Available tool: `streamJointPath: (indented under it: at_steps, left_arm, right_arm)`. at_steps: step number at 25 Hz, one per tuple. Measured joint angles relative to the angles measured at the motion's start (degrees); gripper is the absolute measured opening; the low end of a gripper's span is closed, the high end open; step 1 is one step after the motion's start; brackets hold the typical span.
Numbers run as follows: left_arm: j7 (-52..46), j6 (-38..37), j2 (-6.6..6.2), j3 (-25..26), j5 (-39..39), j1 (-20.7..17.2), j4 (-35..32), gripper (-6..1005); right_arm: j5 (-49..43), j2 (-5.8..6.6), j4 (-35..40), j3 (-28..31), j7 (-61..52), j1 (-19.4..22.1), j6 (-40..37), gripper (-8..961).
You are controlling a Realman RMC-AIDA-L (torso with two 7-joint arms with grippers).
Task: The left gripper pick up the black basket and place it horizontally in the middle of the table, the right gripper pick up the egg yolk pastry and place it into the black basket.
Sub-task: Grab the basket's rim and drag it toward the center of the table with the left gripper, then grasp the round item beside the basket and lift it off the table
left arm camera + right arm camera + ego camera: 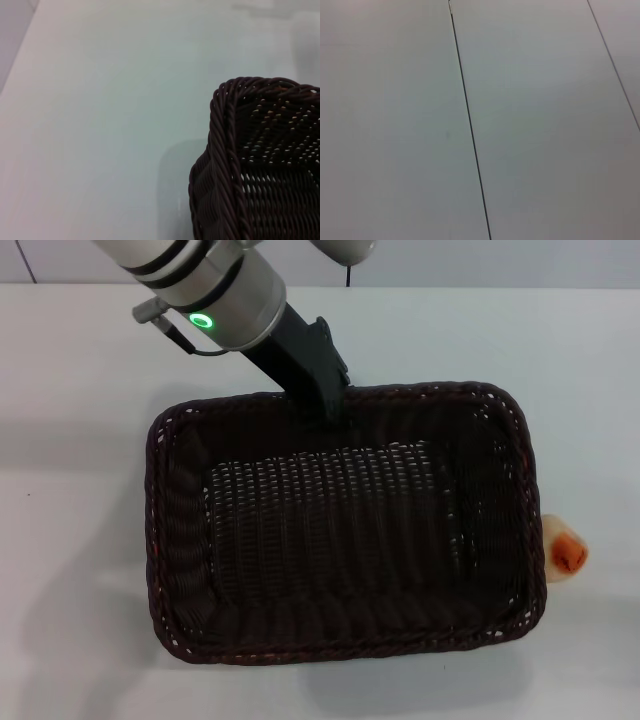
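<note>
**Listener:** What do you see from the head camera?

**Operator:** I see a white desk (80,390) with the black basket (345,525) filling most of the middle. It is tilted, its far side lifted off the desk, long side running left to right, open side up and holding nothing. My left hand (325,405) reaches in from the far left and meets the basket's far rim, a little left of that rim's centre. It seems pinched onto the braided edge, though the dark fingers blend into the weave, so I cannot tell for sure.

**Listener:** And the pastry?

**Operator:** The egg yolk pastry (565,550) sits on the desk just outside the basket's right wall, touching or almost touching it, toward the near end. Its orange-red patch faces me.

**Listener:** What do the wrist cameras show?

**Operator:** The left wrist view shows one rounded corner of the basket (240,165) above the desk (100,125). The right wrist view shows only pale flat panels crossed by thin dark seams; my right hand appears nowhere.
</note>
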State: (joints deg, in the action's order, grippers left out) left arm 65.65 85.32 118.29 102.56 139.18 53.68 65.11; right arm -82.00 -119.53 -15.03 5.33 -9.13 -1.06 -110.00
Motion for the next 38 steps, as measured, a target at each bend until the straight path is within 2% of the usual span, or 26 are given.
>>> streamJointPath:
  at_steps: [6,16,21,26,30,31,32,35,36,37,38]
  left_arm:
    - [2.6,-2.1,0.09,-0.3,-0.2,3.4,-4.9,261]
    - [2.0,-9.8,0.21,-0.6,-0.2,4.3,-8.9,298]
    - [2.2,-10.6,0.21,-2.3,-0.2,4.4,-9.4,316]
    - [2.4,-13.5,0.14,-2.4,-0.4,3.9,-8.2,555]
    - [2.4,-16.7,0.06,-2.1,-0.1,3.7,-7.8,570]
    - [2.1,-20.1,0.04,-2.0,-0.1,3.0,-6.6,574]
    - [2.1,-20.1,0.04,-2.0,-0.1,3.0,-6.6,578]
    - [1.1,-28.6,0.26,-2.4,-0.9,-1.6,-1.1,589]
    - [1.1,-28.6,0.26,-2.4,-0.9,-1.6,-1.1,593]
    - [0.4,-33.4,0.35,-2.9,-1.8,-4.1,1.3,596]
    - [-0.5,-42.5,0.32,-4.3,-3.6,-8.5,4.4,600]
  right_arm:
    - [0.0,0.00,0.0,-0.2,0.1,-0.1,0.0,741]
    - [0.0,0.05,0.0,-0.6,0.2,-0.1,0.1,740]
    - [0.0,0.09,0.0,-0.7,0.2,-0.1,0.1,740]
    - [0.0,0.09,0.0,-0.8,0.2,-0.1,0.1,740]
    - [0.0,0.09,0.0,-0.8,0.2,0.0,0.0,740]
    - [0.0,0.09,0.0,-0.8,0.2,0.1,0.0,740]
    - [0.0,0.09,0.0,-0.8,0.2,0.1,0.0,740]
    - [0.0,0.09,0.0,-0.8,0.2,0.2,0.0,740]
    - [0.0,0.09,0.0,-0.9,0.2,0.2,-0.3,740]
    - [0.0,0.09,0.0,-0.9,0.2,0.2,-0.3,740]
    - [0.0,0.09,0.0,-0.9,0.2,0.3,-0.5,740]
